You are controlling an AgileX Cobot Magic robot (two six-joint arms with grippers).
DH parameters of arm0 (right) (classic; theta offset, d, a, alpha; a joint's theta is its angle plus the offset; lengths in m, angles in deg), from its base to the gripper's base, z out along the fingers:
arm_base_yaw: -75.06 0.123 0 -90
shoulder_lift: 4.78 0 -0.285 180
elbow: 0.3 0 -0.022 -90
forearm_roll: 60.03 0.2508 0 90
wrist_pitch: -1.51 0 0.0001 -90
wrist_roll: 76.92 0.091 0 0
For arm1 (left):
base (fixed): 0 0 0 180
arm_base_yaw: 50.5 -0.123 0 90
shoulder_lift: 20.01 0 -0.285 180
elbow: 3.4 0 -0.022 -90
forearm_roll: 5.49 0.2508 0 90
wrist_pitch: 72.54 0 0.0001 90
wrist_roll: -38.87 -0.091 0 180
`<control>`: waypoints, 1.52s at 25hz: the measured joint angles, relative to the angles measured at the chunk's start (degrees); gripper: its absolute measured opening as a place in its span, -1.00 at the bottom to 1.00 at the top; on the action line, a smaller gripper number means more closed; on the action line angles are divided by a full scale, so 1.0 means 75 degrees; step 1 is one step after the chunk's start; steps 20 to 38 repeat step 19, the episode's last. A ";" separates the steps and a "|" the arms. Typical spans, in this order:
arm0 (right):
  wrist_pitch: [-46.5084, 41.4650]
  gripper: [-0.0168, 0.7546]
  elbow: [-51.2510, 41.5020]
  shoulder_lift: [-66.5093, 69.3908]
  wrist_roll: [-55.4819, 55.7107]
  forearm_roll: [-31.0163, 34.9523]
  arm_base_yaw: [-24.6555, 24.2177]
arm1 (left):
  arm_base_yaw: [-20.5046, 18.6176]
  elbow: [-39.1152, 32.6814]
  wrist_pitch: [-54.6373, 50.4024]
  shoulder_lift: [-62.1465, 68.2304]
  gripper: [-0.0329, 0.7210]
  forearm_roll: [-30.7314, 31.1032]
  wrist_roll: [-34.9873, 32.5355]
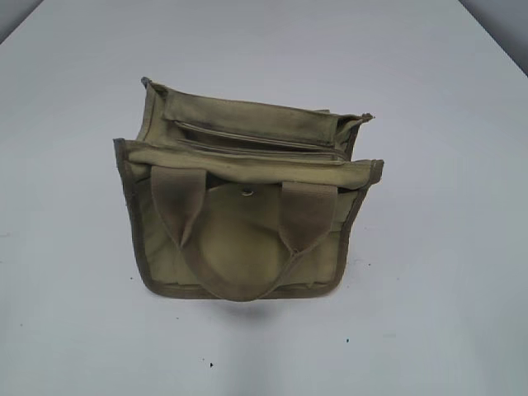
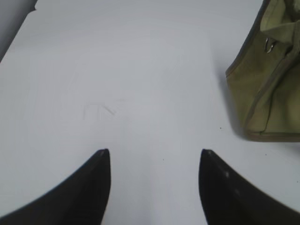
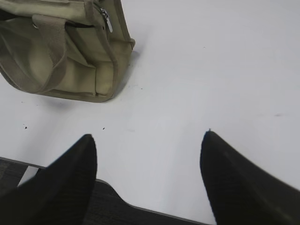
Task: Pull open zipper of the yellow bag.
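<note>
With both the left hand [image 2: 153, 187] and right hand [image 3: 149, 180] released and clear of the yellow bag [image 1: 247, 206], pulling the zipper [image 3: 106, 19] one-handed risks dragging the unbraced bag across the table [image 1: 445, 247].

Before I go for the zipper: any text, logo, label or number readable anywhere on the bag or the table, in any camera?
None: no readable text in any view.
yellow bag: plain canvas, no label or logo visible.
table: faint scuff marks in the left wrist view, not letters.
zipper pull, seen in the right wrist view: too small to show any marking.
</note>
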 joint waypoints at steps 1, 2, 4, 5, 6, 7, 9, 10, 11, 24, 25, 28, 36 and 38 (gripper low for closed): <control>0.0000 0.43 0.0000 0.0000 0.0000 0.0039 0.0000 | 0.0000 0.0000 0.0010 -0.0128 0.31 0.0000 0.0000; 0.0018 0.43 0.0000 0.0000 0.0000 0.0081 0.0000 | 0.0000 0.0000 0.0011 -0.0238 0.31 0.0000 0.0000; 0.0054 0.43 0.0000 0.0000 0.0000 0.0160 0.0000 | 0.0000 0.0000 -0.0001 -0.0287 0.30 0.0000 0.0000; 0.0069 0.43 0.0000 0.0000 -0.0006 0.0180 0.0000 | 0.0000 0.0000 0.0006 -0.0287 0.29 0.0000 0.0000; 0.0077 0.43 0.0000 0.0000 -0.0006 0.0189 0.0000 | 0.0000 0.0000 0.0006 -0.0287 0.29 0.0000 0.0000; 0.0096 0.43 0.0000 0.0000 -0.0006 0.0204 0.0000 | 0.0000 0.0000 0.0006 -0.0287 0.29 0.0000 0.0000; 0.0105 0.43 0.0000 0.0000 -0.0006 0.0213 0.0000 | 0.0000 0.0000 0.0006 -0.0287 0.29 0.0000 0.0000; 0.0113 0.43 0.0000 0.0000 -0.0006 0.0213 0.0000 | 0.0000 0.0000 0.0006 -0.0287 0.29 0.0000 0.0000; 0.0113 0.43 0.0000 0.0000 -0.0006 0.0213 0.0000 | 0.0000 0.0000 0.0006 -0.0287 0.29 0.0000 0.0000; 0.0113 0.43 0.0000 0.0000 -0.0006 0.0221 0.0000 | 0.0404 0.0000 0.0006 -0.0287 0.25 0.0000 0.0000; 0.0113 0.43 0.0000 0.0000 -0.0006 0.0221 0.0000 | 0.0404 0.0000 0.0006 -0.0287 0.25 0.0000 0.0000; 0.0113 0.43 0.0000 0.0000 -0.0006 0.0221 0.0000 | 0.0404 0.0000 0.0006 -0.0287 0.25 0.0000 0.0000; 0.0113 0.43 0.0000 0.0000 -0.0006 0.0221 0.0000 | 0.0404 0.0000 0.0006 -0.0287 0.25 0.0000 0.0000; 0.0113 0.43 0.0000 0.0000 -0.0006 0.0221 0.0000 | 0.0404 0.0000 0.0006 -0.0287 0.25 0.0000 0.0000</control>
